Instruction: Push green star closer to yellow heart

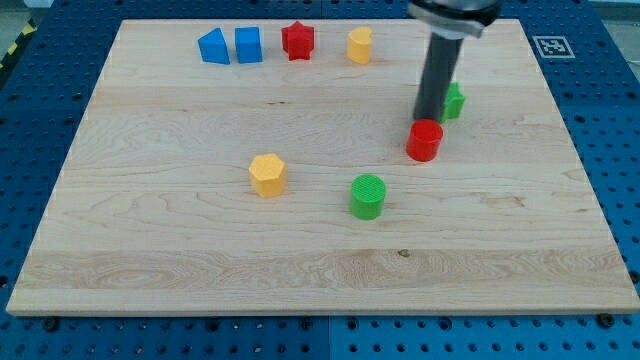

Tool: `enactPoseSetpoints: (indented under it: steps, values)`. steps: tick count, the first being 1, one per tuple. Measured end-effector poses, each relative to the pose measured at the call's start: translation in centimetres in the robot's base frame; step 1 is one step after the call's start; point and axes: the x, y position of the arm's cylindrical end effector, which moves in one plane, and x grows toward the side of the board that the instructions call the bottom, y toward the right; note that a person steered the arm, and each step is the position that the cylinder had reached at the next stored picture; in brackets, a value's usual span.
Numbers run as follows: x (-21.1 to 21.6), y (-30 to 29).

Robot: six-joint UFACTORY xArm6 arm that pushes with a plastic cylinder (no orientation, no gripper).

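Surface: a pale wooden board that fills most of the view; it lies on a blue perforated base, and all the blocks stand on it.
Rod: a dark straight rod that comes down from the view's top, right of centre; my tip is at its lower end, touching or almost touching the top back edge of the red cylinder.
Jaws: the arm has no jaws, only the rod, so nothing is spread or pinched.
Green star: just to the view's right of the rod, partly hidden behind it; its shape is hard to read because of this. It is just beside my tip, a little higher in the view.
Red cylinder: directly below my tip in the view, near the green star, at its lower left.
Green cylinder: below and left of the red cylinder, near the centre of the board.
Yellow hexagon: left of the green cylinder, well apart from the green star, which is far to its upper right.
Blue blocks: two, touching side by side, at the view's top left.
Red star: just right of the blue blocks, in the same top row.
Yellow heart: right of the red star, in the top row.
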Motion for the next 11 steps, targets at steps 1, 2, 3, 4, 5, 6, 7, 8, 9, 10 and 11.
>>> enactPoseSetpoints:
  steps: [1, 2, 3, 4, 5, 6, 7, 8, 9, 10, 11]
  values:
    - [-0.1, 4.4]
    - [-0.1, 8.5]
    - [-0.2, 9.6]
    - [-0.2, 7.9]
    - [-1.8, 6.3]
    - [-3.5, 6.2]
    - [-3.7, 5.5]
    - [-3.0, 4.9]
    - [-4.9, 4.2]
    - [-6.1, 3.4]
    - [-6.2, 1.5]
